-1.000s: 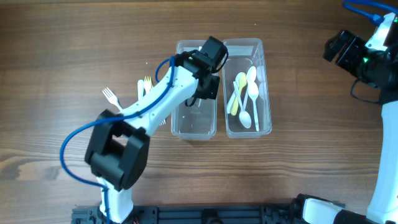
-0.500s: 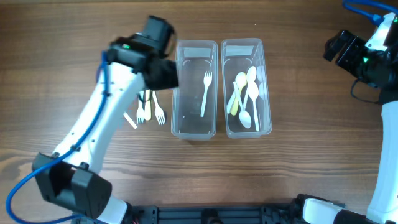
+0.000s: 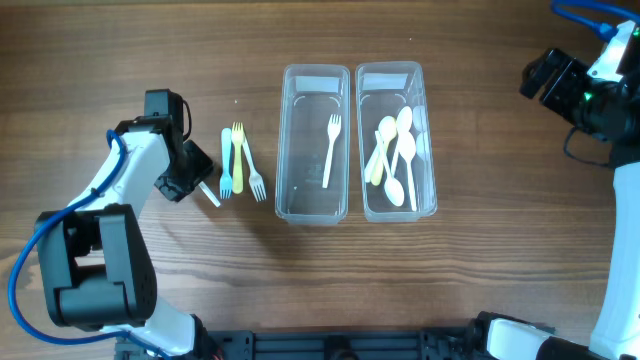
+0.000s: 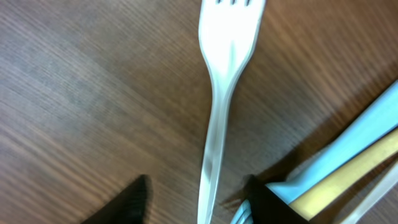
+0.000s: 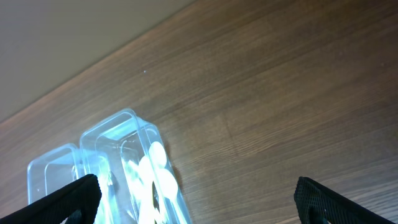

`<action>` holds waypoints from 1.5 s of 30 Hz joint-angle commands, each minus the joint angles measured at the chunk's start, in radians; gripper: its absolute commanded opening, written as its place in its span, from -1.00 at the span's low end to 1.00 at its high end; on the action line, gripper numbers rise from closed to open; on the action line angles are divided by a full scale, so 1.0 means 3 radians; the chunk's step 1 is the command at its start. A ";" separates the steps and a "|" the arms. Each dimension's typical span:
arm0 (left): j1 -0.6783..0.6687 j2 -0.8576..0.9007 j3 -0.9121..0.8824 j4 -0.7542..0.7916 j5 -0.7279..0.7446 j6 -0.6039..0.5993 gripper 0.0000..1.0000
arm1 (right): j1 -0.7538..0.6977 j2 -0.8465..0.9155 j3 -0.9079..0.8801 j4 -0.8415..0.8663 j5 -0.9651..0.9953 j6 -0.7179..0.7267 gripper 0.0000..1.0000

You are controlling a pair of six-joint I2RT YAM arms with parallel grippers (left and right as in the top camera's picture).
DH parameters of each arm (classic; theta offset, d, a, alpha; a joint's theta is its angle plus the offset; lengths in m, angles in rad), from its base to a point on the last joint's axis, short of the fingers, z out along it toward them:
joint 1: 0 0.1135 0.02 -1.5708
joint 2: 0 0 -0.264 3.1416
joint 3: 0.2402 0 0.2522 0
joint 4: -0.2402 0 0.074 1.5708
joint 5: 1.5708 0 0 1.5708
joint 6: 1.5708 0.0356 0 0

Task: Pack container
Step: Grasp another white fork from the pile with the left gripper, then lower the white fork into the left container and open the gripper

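Observation:
Two clear containers stand mid-table. The left container point(image 3: 292, 140) holds one white fork point(image 3: 331, 150). The right container point(image 3: 430, 140) holds several white and yellow spoons point(image 3: 395, 155). A blue fork point(image 3: 226, 160), a yellow fork point(image 3: 238, 155) and a white fork point(image 3: 256, 178) lie left of them. My left gripper point(image 3: 193, 178) is open and low over another white fork point(image 4: 221, 106), its jaws point(image 4: 202, 200) on either side of the handle, whose end point(image 3: 211, 196) sticks out. My right gripper point(image 3: 545, 75) is open and empty at the far right, high above the table.
The right wrist view shows my open jaws point(image 5: 196, 202) above the wood table, with the spoon container point(image 5: 134, 134) and the fork container point(image 5: 46, 171) at lower left. The blue fork point(image 4: 354, 140) and the yellow fork point(image 4: 348, 177) lie just right of my left jaws.
My left arm swung from over the left container, leaving a white fork in it, to the loose forks on the left. It now sits low over a white fork. The right arm is still.

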 commanded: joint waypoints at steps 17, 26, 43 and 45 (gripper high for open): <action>0.0006 0.0492 -0.0042 0.0294 -0.0169 -0.0172 -0.88 | -0.0010 0.0017 0.0014 0.0008 0.0034 -0.0045 1.00; -0.0041 0.0294 0.1092 -0.0830 0.0416 0.0415 -0.92 | -0.0010 0.0017 0.0014 0.0008 0.0034 -0.0043 1.00; -0.2069 0.0612 0.1535 -0.0407 -0.0055 0.1199 -0.71 | -0.0010 0.0017 0.0014 0.0006 0.0034 -0.0043 0.99; -0.2068 0.0566 0.1542 -0.0431 -0.0023 0.1200 -0.14 | -0.0010 0.0017 0.0014 0.0008 0.0034 -0.0043 0.99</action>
